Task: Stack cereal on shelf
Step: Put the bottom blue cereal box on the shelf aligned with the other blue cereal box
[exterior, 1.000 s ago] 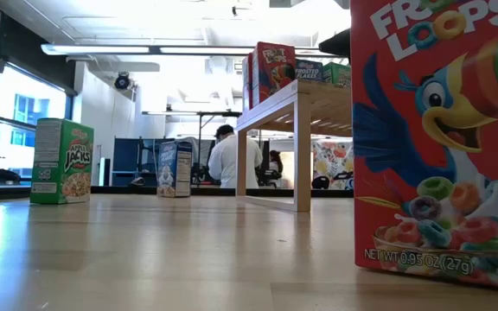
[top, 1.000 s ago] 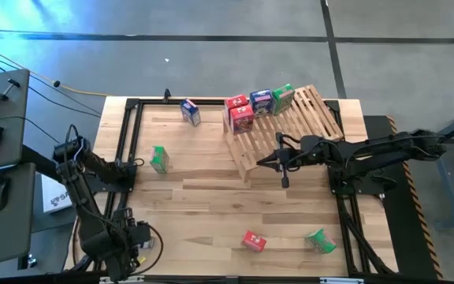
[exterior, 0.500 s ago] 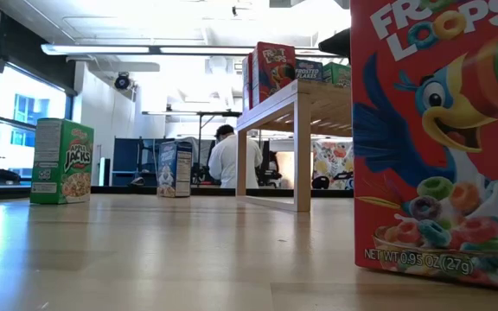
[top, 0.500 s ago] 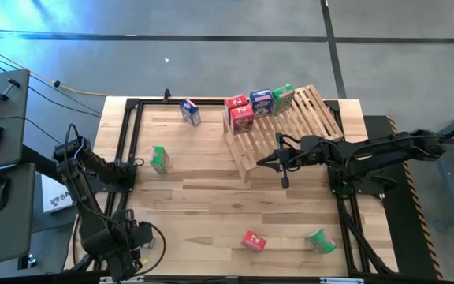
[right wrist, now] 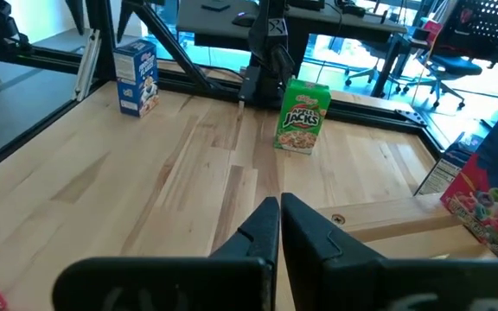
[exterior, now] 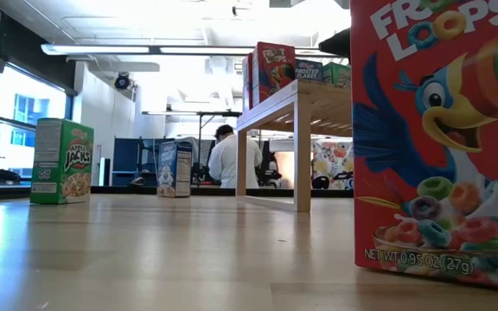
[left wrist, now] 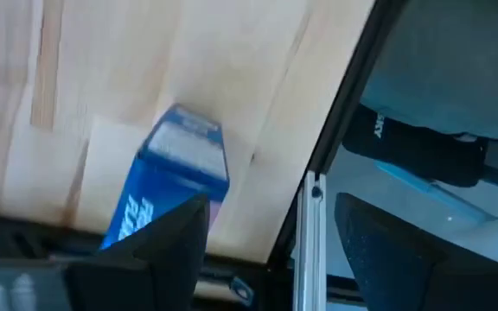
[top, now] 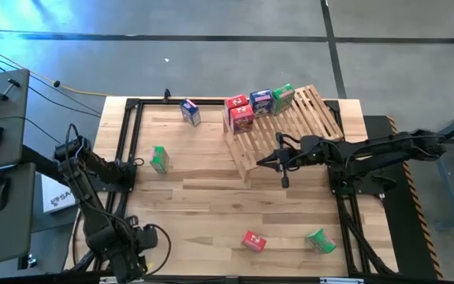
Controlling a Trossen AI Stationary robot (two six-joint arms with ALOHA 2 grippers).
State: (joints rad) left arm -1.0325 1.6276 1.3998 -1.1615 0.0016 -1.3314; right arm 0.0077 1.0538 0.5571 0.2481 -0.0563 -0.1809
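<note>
Cardboard probably makes the small blue rectangular cereal box, just beyond the spread left fingers, light yet crushable, best pinched across flat sides; right fingers are pressed together.

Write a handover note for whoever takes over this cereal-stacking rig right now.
Left gripper: jaws open at the table's edge, beside a small blue cardboard cereal box, not gripping it.
Right gripper: jaws shut, empty, hovering by the light wooden slatted rack.
Done: four boxes on the rack: two red, one blue, one green.
Left: five on the table: that blue one, a second blue box, a green box, a red box, another green box.
</note>
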